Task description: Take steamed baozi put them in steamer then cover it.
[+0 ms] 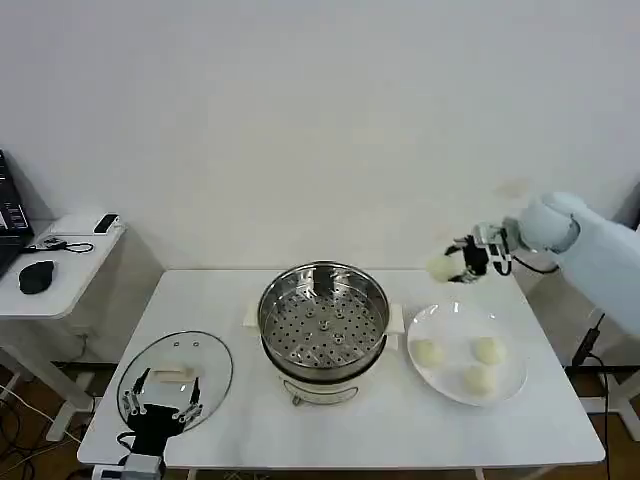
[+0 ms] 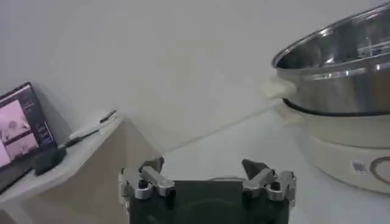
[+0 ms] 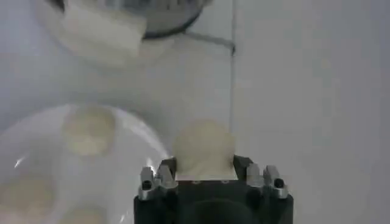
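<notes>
White table [image 1: 300, 430] | your right gripper [image 1: 462, 263] clamps one bun [image 1: 441, 267] above plate [image 1: 506, 391] | three buns [image 1: 479, 379] wait there | steamer [image 1: 323, 322] empty | lid [image 1: 175, 375] off | left gripper [image 1: 160, 405] spread, idle over lid

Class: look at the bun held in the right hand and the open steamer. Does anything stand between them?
Nothing visible does. The right hand holds a bun above the table, beyond the plate. The steamer is uncovered; its lid lies to its left, by the left hand.
</notes>
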Available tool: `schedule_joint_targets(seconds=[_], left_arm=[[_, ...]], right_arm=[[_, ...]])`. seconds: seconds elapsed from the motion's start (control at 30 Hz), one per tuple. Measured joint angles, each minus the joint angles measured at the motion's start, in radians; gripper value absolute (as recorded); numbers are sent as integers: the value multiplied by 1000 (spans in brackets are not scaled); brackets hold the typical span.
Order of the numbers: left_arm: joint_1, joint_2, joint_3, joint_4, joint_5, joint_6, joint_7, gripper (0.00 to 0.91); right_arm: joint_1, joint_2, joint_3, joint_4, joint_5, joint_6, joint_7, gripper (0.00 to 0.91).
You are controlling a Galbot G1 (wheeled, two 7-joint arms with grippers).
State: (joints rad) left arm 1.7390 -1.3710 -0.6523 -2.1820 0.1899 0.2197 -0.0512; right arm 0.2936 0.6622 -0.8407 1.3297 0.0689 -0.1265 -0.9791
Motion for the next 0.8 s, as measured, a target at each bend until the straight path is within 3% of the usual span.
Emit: schedule_joint_targets(seconds=[0.43, 0.8], left_arm=[[10, -9, -21, 6, -14, 2, -2, 907], [31, -16, -46, 1, -17, 1, -6, 907]], right_arm=[[163, 192, -194, 26, 62, 68, 20, 635], [164, 364, -297, -15, -27, 194, 54, 635]])
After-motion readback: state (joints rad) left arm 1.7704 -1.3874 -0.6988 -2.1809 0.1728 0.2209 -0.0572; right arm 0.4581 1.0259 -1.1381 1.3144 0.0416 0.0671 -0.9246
